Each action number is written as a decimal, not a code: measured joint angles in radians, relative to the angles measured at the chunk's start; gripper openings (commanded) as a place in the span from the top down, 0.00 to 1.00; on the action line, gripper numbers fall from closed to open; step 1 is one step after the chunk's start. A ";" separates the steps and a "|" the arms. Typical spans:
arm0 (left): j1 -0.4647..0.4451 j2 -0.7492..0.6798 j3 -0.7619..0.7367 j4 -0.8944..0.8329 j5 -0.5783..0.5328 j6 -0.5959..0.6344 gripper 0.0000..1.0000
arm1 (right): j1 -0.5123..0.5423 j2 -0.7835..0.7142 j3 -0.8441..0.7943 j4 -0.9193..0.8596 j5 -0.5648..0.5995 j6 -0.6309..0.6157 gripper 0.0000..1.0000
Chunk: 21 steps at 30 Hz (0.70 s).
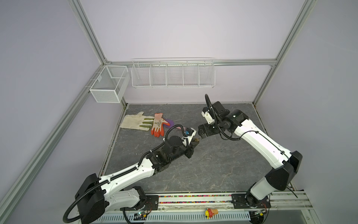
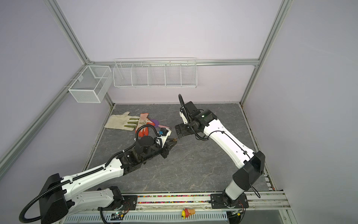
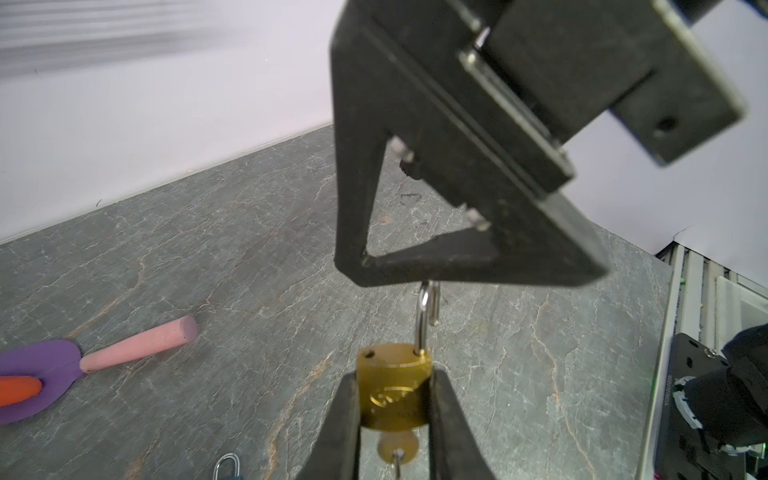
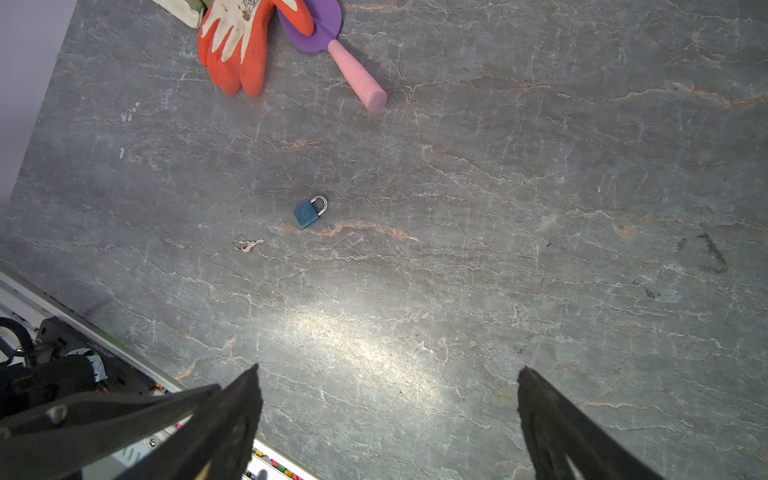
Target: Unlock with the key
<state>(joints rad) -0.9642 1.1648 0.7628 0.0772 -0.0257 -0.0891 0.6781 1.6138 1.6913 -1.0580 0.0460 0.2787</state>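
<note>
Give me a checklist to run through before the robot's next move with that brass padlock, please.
1. Brass padlock gripped by the left end effector: ok, body pinched from both sides.
2. Key seated in the keyhole: ok.
3. Shackle released: ok, one leg is out of its hole.
4. Right end effector open: ok, jaws wide.
5. Right end effector touching the shackle: cannot tell.
6. Blue padlock and loose key out of the way: ok, lying apart on the table.
</note>
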 measured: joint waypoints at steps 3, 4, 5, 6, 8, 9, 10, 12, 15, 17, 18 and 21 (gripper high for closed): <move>0.000 0.000 0.000 -0.002 -0.003 0.000 1.00 | -0.006 -0.013 -0.021 0.000 -0.017 0.000 0.03; 0.000 0.000 0.000 0.000 -0.005 0.000 1.00 | -0.006 -0.018 -0.028 -0.003 -0.022 0.000 0.02; 0.000 0.000 0.000 0.001 -0.008 0.000 1.00 | -0.006 -0.023 -0.034 -0.003 -0.026 0.000 0.03; 0.000 0.000 0.000 0.001 -0.011 0.000 1.00 | -0.006 -0.029 -0.040 -0.003 -0.033 0.000 0.02; 0.000 0.000 0.000 0.000 -0.015 0.000 1.00 | -0.008 -0.043 -0.055 -0.003 -0.042 0.001 0.02; 0.000 0.000 0.000 0.001 -0.018 0.000 1.00 | -0.009 -0.051 -0.062 -0.003 -0.043 0.001 0.02; 0.000 0.000 0.000 0.000 -0.021 0.000 1.00 | -0.010 -0.058 -0.068 -0.004 -0.043 0.001 0.02; 0.000 0.000 0.000 0.000 -0.027 -0.001 1.00 | -0.016 -0.073 -0.084 -0.003 -0.031 0.001 0.02; 0.000 0.003 0.000 0.000 -0.043 -0.011 1.00 | -0.031 -0.111 -0.129 0.001 -0.008 0.002 0.02; 0.000 0.013 0.005 -0.010 -0.063 -0.031 1.00 | -0.043 -0.142 -0.165 0.007 0.011 0.005 0.01; 0.000 0.023 0.013 -0.021 -0.075 -0.043 1.00 | -0.051 -0.164 -0.189 0.013 0.020 0.009 0.01; 0.000 0.070 0.060 -0.069 -0.119 -0.102 1.00 | -0.082 -0.235 -0.273 0.043 0.032 0.024 0.01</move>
<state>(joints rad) -0.9642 1.2350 0.8227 0.0082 -0.1444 -0.1909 0.5957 1.3788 1.4181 -1.0149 0.0780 0.3031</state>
